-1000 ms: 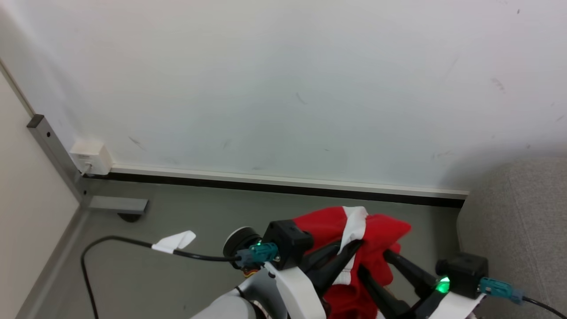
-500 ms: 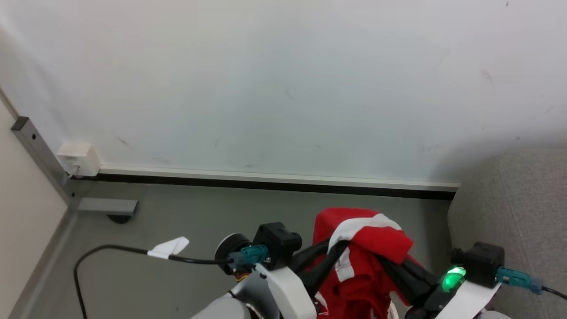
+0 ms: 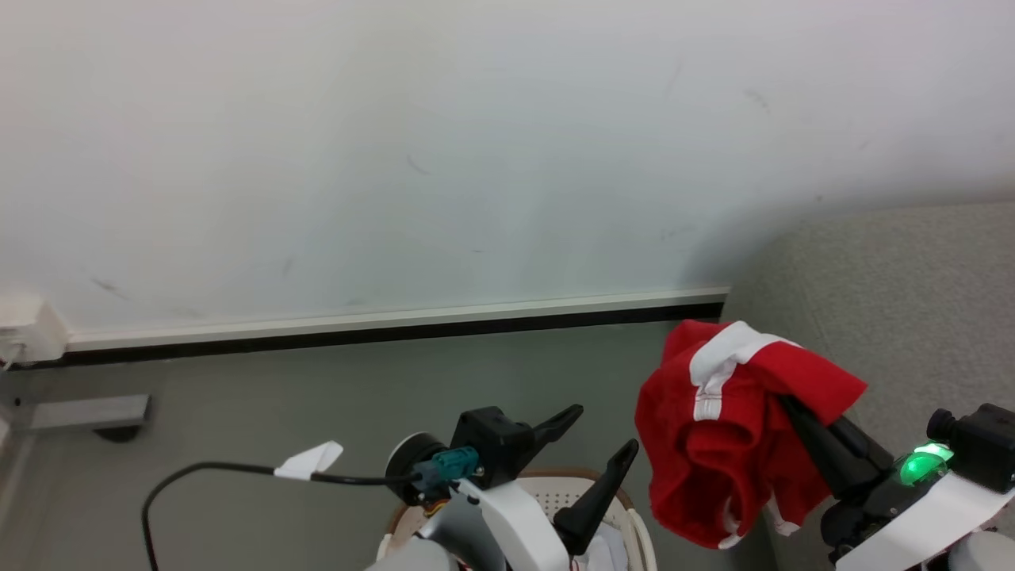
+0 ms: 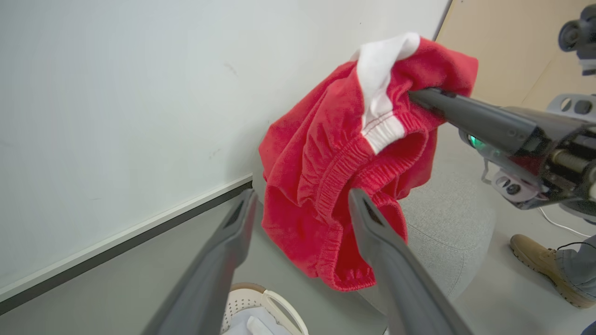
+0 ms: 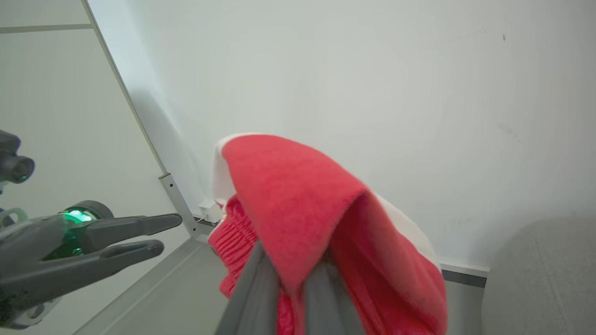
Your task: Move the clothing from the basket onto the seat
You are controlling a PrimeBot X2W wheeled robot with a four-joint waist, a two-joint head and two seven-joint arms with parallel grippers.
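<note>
A red garment with a broad white stripe (image 3: 729, 444) hangs in the air, bunched, with my right gripper (image 3: 793, 406) shut on its upper fold. It hangs just left of the light grey sofa (image 3: 896, 317), above the floor. In the right wrist view the clothing (image 5: 298, 195) drapes over my shut fingers (image 5: 260, 288). My left gripper (image 3: 603, 431) stands open and empty to the left of the garment, above the cream basket (image 3: 638, 527). The left wrist view shows the basket rim (image 4: 260, 298) with pale white fabric (image 4: 251, 323) inside it.
A white wall with a dark baseboard (image 3: 396, 329) runs behind. A black cable with a white tag (image 3: 309, 460) hangs from my left gripper's wrist, above the grey floor at left. A person's tan shoe (image 4: 545, 265) stands beside the sofa.
The head camera has turned right. My left gripper has let go of the red garment and opened. The right gripper has carried the garment right, toward the sofa.
</note>
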